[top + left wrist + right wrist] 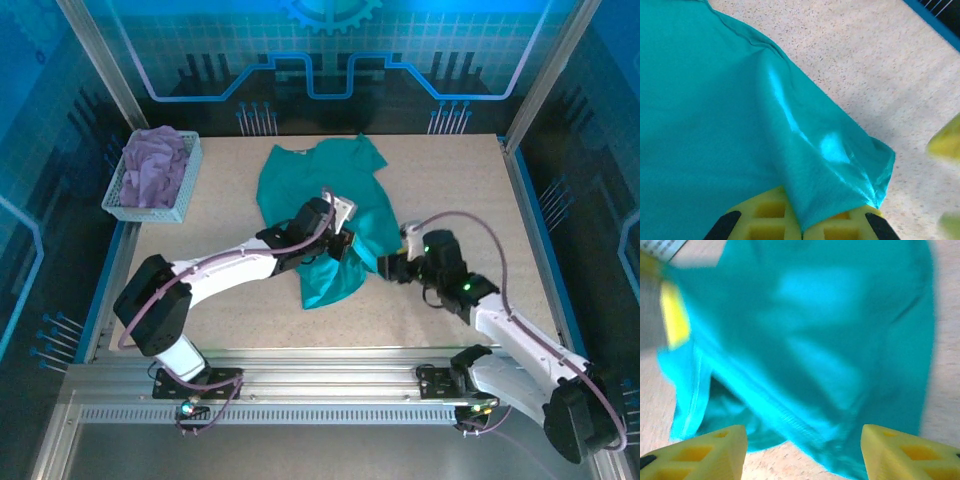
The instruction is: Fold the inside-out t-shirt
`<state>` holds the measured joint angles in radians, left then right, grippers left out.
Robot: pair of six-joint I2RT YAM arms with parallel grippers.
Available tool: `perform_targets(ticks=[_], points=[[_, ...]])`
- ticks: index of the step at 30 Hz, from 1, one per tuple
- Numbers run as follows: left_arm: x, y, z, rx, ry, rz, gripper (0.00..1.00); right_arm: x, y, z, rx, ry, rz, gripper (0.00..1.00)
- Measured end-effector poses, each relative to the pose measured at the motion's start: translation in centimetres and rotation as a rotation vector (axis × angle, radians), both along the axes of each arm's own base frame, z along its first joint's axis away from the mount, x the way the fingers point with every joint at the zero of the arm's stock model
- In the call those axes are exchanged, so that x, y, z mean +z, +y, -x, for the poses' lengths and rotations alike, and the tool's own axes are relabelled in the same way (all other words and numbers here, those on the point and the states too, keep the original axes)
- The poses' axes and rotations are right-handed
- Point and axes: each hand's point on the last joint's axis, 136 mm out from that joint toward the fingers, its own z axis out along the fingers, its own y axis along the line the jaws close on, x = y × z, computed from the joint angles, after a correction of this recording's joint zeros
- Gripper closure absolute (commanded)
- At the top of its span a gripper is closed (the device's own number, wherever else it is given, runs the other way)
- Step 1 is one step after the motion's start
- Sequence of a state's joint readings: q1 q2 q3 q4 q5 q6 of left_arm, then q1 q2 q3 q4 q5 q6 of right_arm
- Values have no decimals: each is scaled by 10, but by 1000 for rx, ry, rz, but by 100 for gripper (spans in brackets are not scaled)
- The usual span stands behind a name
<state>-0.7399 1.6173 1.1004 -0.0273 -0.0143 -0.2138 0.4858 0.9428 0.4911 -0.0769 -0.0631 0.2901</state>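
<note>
speckled beige counter [455,200]: the largest item, framed by aluminium rails, carrying everything listed below. teal cloth, the inside-out t-shirt [300,185]: lies at the middle of the counter, spread fairly flat toward the far edge, with its near portion drawn into a narrower, rumpled flap that points toward the arm bases; well apart from the basket. left arm [230,270]: white and black, reaching from the near-left corner diagonally over the shirt's near half. right arm [510,325]: same build, reaching from the near-right corner toward the shirt's right edge. basket [190,185]: pale mesh, set at the far-left corner of the counter. lavender garment [155,165]: crumpled, heaped inside the basket. left end effector [802,226]: yellow fingers clenched together on a raised fold of the teal cloth, grasping the shirt near its hem edge; the fold rises as a glossy ridge out of the pinch, and bare counter shows beyond it; in the top view it sits over the shirt's near-right part [340,240]. right end effector [802,447]: released, its two yellow fingers standing wide apart with a stitched hem of the shirt lying ahead of the gap, no cloth pinched; the wrist picture is blurred; in the top view it sits just beside the shirt's right edge [388,265], close to the left end effector.
</note>
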Motion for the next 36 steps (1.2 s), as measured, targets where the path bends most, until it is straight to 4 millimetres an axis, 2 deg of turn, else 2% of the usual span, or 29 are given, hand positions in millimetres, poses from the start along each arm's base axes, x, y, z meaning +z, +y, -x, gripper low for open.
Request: perform_targets(ticks=[4,6,7,12,15,18,23,30,36], points=[[9,2,-1,-12,60,43,100,-19,51,27,218,-90,43,46],[12,3,0,-19,88,52,100,-24,69,27,269,-135,68,54],[14,3,1,-25,102,55,100,-28,75,24,281,-155,80,54],[27,7,9,-47,148,72,100,-56,88,-4,255,-233,154,55],[42,11,12,-57,160,102,100,-76,93,-18,245,-261,225,56],[59,13,14,-66,164,133,100,-85,99,-29,234,-309,280,56],[82,13,23,-99,155,173,100,-84,102,-54,183,-379,346,56],[108,12,43,-180,139,226,100,-66,97,-85,99,-421,363,53],[140,13,56,-235,65,281,100,-55,101,-102,85,-401,389,47]])
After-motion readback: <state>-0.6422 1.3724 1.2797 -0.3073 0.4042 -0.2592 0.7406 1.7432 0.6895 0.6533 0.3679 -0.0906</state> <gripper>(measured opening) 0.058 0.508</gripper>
